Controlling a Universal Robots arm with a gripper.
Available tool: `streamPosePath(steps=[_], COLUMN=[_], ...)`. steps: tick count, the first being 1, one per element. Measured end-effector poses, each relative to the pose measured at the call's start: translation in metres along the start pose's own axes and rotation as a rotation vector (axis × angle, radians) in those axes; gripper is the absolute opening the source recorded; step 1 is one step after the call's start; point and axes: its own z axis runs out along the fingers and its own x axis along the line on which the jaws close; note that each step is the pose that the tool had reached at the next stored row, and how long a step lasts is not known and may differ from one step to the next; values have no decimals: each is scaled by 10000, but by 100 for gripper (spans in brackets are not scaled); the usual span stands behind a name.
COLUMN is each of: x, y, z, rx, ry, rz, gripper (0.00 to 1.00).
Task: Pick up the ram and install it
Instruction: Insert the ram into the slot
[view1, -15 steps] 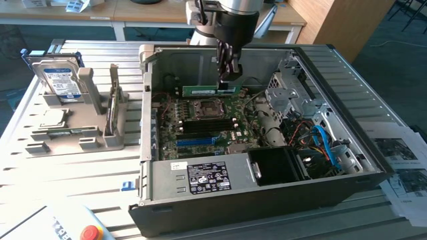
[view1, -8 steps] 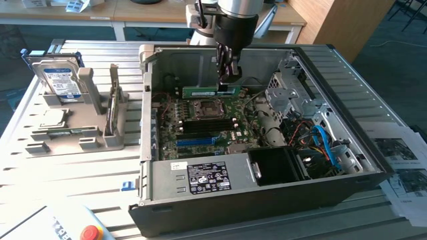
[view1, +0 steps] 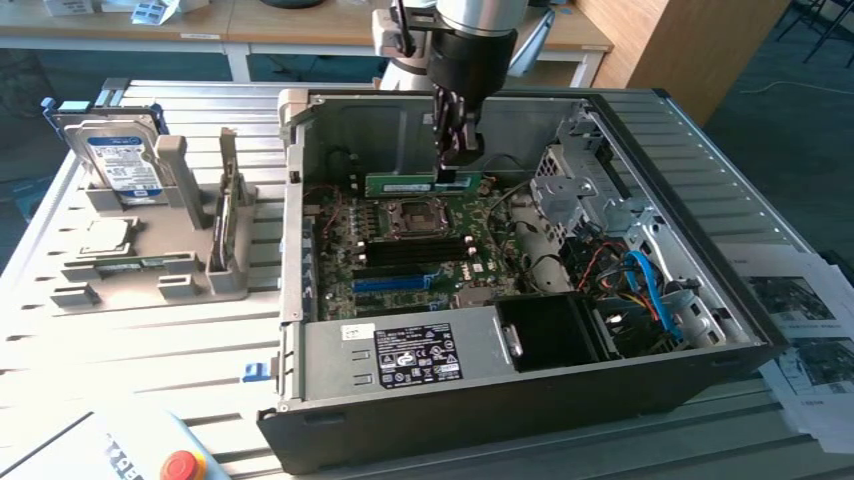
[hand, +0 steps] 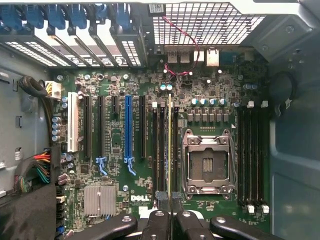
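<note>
- We see the ram (view1: 400, 183) inside the open computer case (view1: 561, 400), held on edge with its long side level, just on the far side of the CPU socket (view1: 414, 215) in the exterior view.
- From the wrist view the ram (hand: 169, 145) shows only as a thin edge-on line. It runs along a black memory slot (hand: 162, 150) in the bank beside the CPU socket (hand: 207, 160). We judge it is held that way so its contact edge meets the slot squarely.
- We cannot tell whether it is pressed home or only resting above the slot.
- The gripper (view1: 454, 165) reaches straight down into the case, jaws clamped on the ram's upper edge near one end. In the wrist view the gripper (hand: 170, 216) straddles the stick, a dark finger on each side.
- A second bank of memory slots (hand: 250, 150) lies on the other side of the socket and looks unfilled.
- A long blue expansion slot (hand: 128, 135) sits further along the motherboard, apart from the ram.
- The power supply (view1: 414, 355), with its label, fills the near side of the case.
- On the table (view1: 134, 340), at the exterior view's left, a grey parts holder (view1: 200, 280) keeps a hard drive (view1: 118, 160) upright, well apart from the case.
</note>
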Motion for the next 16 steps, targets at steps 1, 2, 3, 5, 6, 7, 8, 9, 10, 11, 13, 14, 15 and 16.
streamPosePath(steps=[1,2,3,5,6,7,8,9,10,11,13,14,15,16], x=[0,0,0,0,0,0,0,0,0,0,0,0,0,3], y=[0,-1,-1,-1,-1,-1,-1,-1,-1,-1,-1,-1,-1,-2], z=[0,0,1,2,3,3,3,3,3,4,4,3,4,6], rx=[0,0,0,0,1,1,1,1,1,2,2,2,2,2], ry=[0,0,0,1,1,2,2,3,2,2,2,2,2,0], rz=[-6,-11,-17,-47,-62,-76,-86,-94,-96,-96,-96,-96,-97,-98], gripper=[12,12,12,12,12,12,12,12,12,12,12,12,12,12])
